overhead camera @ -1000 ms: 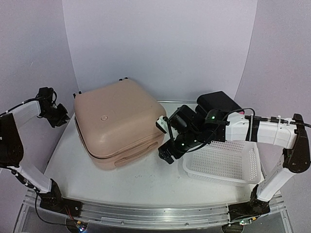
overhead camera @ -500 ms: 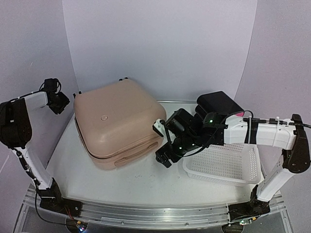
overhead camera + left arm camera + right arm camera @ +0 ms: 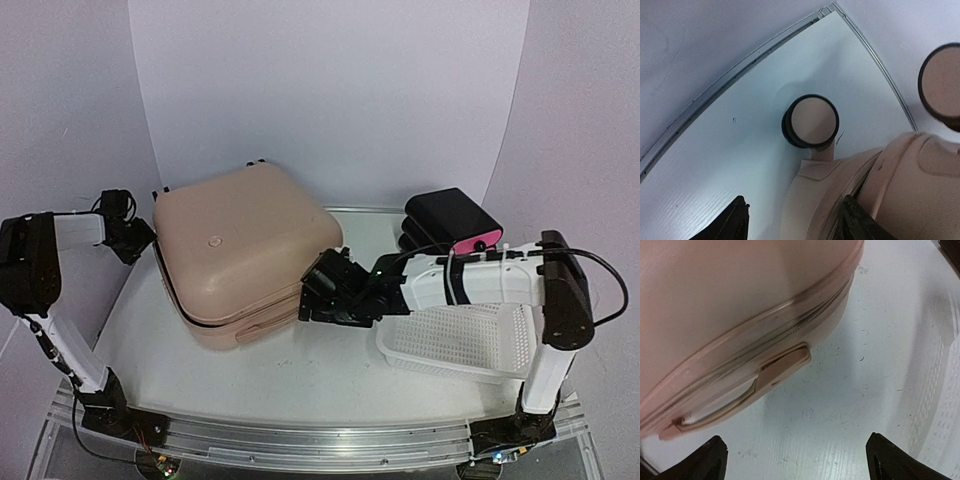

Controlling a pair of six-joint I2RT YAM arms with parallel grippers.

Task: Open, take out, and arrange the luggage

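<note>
Opening judged not yet begun: shut pink suitcase [image 3: 240, 250] is flanked by left pincer [image 3: 135, 238] at 9 o'clock and right pincer [image 3: 315, 290] at 4 o'clock, both spread apart; zipper [image 3: 805, 317] to be tackled next.

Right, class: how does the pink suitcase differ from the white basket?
The suitcase is pink, solid-shelled and closed; the basket is white, perforated and open-topped. The suitcase is larger and lies left; the basket lies right. Both rest on the table.
</note>
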